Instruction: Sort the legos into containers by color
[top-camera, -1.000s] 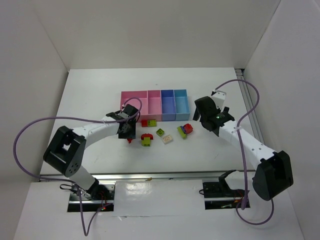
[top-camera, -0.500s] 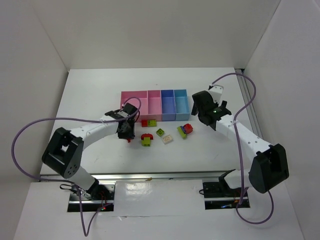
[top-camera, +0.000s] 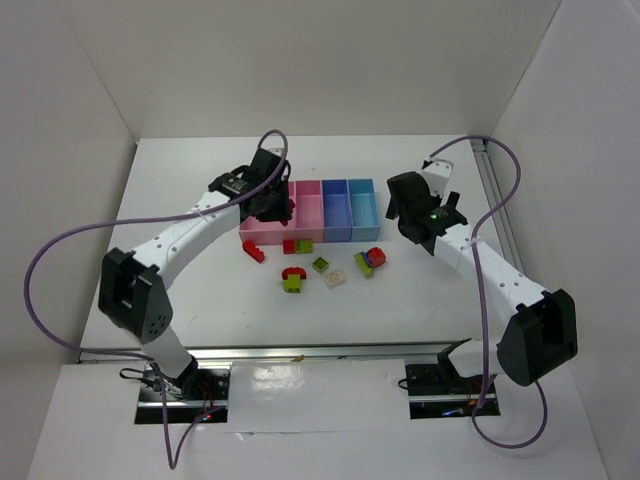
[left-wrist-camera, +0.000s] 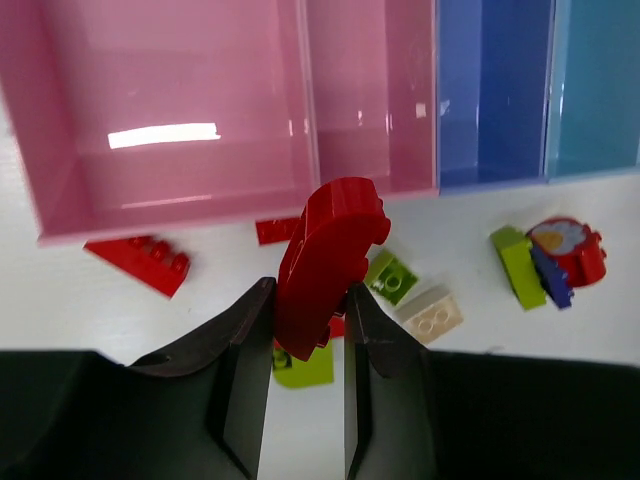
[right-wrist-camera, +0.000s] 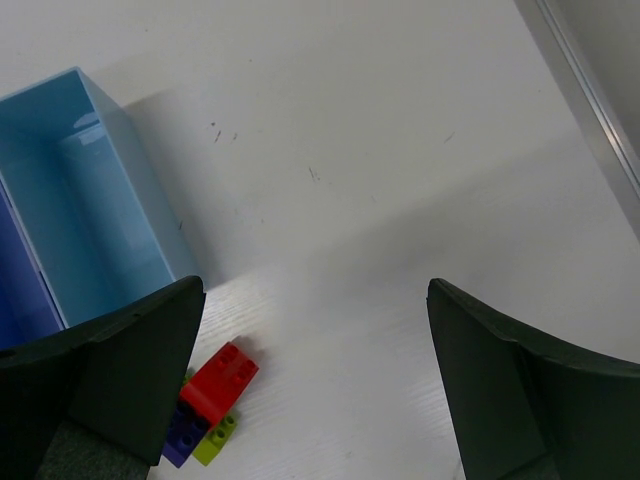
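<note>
The white table (top-camera: 180, 210) carries a row of four joined bins (top-camera: 336, 212) toward its far middle: two pink, one periwinkle, one light blue. Just in front of them loose legos lie scattered on the top: a red sloped brick (top-camera: 253, 250) at the left, a small red brick (top-camera: 289, 246) touching a green brick (top-camera: 304, 244), a red-on-green clump (top-camera: 293, 278), a lime brick (top-camera: 320, 264), a cream brick (top-camera: 335, 279), and a green, blue and red clump (top-camera: 370, 260) furthest right
</note>
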